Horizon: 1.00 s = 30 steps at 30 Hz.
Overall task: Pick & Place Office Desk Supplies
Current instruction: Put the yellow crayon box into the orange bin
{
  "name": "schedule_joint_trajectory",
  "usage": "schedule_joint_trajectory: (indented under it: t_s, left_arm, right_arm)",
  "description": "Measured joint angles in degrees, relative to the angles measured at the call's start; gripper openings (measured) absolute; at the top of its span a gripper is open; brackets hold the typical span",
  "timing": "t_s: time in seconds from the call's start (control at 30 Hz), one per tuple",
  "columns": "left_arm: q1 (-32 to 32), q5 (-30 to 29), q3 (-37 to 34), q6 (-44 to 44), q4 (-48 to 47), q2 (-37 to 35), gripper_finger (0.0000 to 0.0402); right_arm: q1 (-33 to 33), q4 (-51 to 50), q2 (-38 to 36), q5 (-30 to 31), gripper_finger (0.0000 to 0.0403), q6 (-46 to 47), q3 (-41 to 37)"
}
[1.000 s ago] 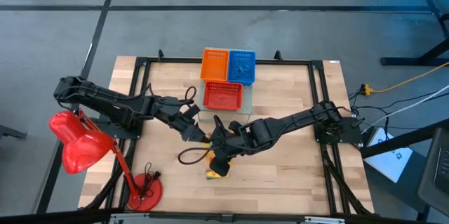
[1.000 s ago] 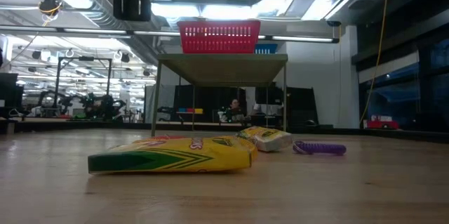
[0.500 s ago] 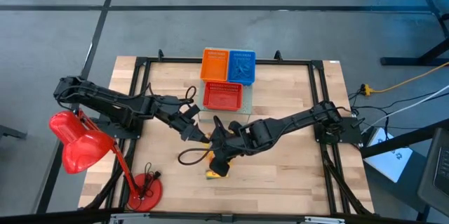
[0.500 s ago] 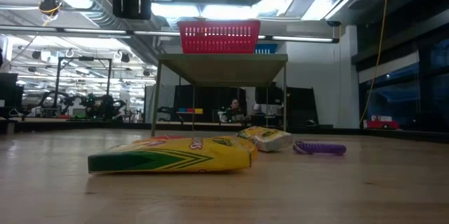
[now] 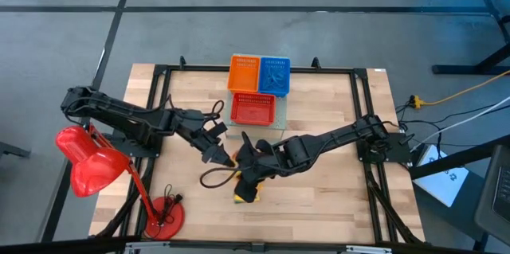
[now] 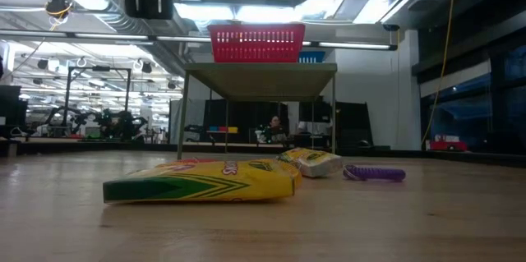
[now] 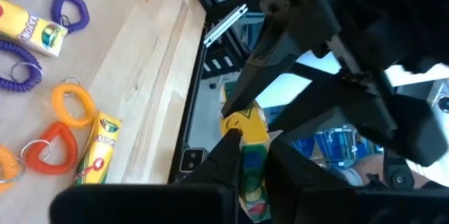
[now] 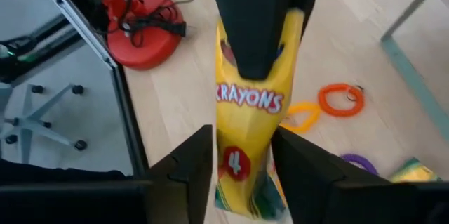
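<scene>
Holding a yellow crayon box [image 8: 252, 112] up over the middle of the tabletop [image 5: 335, 182], the left gripper [image 7: 254, 155] has its jaws pinched tight on one end of it. The right gripper [image 8: 242, 138] meets it there. Its jaws stand on both sides of the same box, very close. I cannot tell if they squeeze it or just sit beside it.

Down on the wood lie more small things. There is a purple loop [image 7: 70, 10], a yellow loop [image 7: 74, 104], an orange loop [image 7: 56, 147] and a small crayon pack [image 7: 98, 147], all near each other. Another crayon box [image 6: 205, 181] lies flat near the front edge, with a purple coil [image 6: 374, 173] a little way off.

At the back of the tabletop sit an orange basket [image 5: 244, 73], a blue basket [image 5: 274, 75] and a red basket [image 5: 253, 109]. A red lamp [image 5: 92, 162] stands by the left arm.
</scene>
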Motion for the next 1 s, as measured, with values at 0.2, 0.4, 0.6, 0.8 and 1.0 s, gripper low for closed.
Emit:
schedule_joint_trajectory:
  t_s: [0.2, 0.4, 0.6, 0.8, 1.0]
  left_arm:
    - [0.06, -0.68, -0.13, 3.01, -7.47, 0.02, 0.0033]
    - [2.1, -0.75, -0.11, 8.23, -17.03, -0.71, 0.0033]
    - [6.04, -0.68, -0.11, 13.47, -25.6, -4.99, 0.0033]
    - [13.34, -0.65, -0.11, 17.58, -32.15, -14.52, 0.0033]
    - [23.31, -0.74, -0.11, 19.5, -30.05, -21.72, 0.0033]
  right_arm:
    - [-0.1, 0.81, -0.04, -0.34, 0.0182, 1.15, 0.04]
    - [1.03, -1.35, -0.04, -2.02, 0.0183, 3.06, 0.07]
    - [3.86, -5.02, -0.04, -1.82, 0.018, 8.41, 0.07]
    - [8.03, -9.46, -0.04, 0.87, 0.0181, 16.39, 0.07]
    - [10.93, -11.1, -0.04, 4.64, 0.0181, 24.55, 0.07]
